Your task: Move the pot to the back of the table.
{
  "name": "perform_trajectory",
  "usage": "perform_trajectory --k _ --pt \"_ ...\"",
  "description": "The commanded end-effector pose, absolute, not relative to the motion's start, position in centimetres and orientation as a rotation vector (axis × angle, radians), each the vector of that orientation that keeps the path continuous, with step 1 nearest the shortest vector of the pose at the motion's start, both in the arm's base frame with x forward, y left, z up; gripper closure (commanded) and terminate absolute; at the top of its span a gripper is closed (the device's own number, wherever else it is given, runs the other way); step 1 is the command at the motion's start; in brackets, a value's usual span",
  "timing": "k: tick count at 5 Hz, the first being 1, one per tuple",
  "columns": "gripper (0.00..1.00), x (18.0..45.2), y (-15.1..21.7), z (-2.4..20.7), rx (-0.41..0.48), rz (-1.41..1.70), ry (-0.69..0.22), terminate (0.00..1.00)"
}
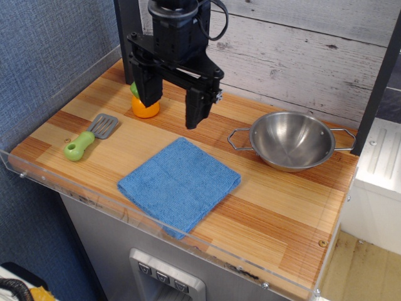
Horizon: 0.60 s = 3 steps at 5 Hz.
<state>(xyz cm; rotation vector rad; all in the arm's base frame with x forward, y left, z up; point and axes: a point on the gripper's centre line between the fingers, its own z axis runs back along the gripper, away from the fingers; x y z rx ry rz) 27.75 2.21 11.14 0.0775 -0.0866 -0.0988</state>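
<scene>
toy kitchen mock-up | plank table (pixel 269 213) | whitewashed board wall (pixel 301 56)

The shiny stainless-steel, round, bowl-shaped pot (pixel 292 140) sits upright and empty on the striped light and reddish-brown wooden plank table (pixel 263 216), toward its right rear part near the whitewashed board wall. Two thin wire loop handles stick out to its left and right. The table's front edge carries a clear acrylic rim.

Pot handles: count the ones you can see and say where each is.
2. One wire handle sticks out from the pot on the side facing the blue cloth; the other handle sticks out on the opposite side, near the dark post. None seems hidden.
</scene>
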Motion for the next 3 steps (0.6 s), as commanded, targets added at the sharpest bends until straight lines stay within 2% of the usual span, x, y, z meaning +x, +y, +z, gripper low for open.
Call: perform_trajectory --k 1,2,3 --pt "0.00 28.51 2.62 10.63 -0.027 -0.065 -0.057 0.00" --pt "0.00 28.51 2.62 10.63 -0.027 -0.065 -0.057 0.00" --pt "0.00 28.51 2.62 10.63 -0.027 -0.065 -0.057 1.00"
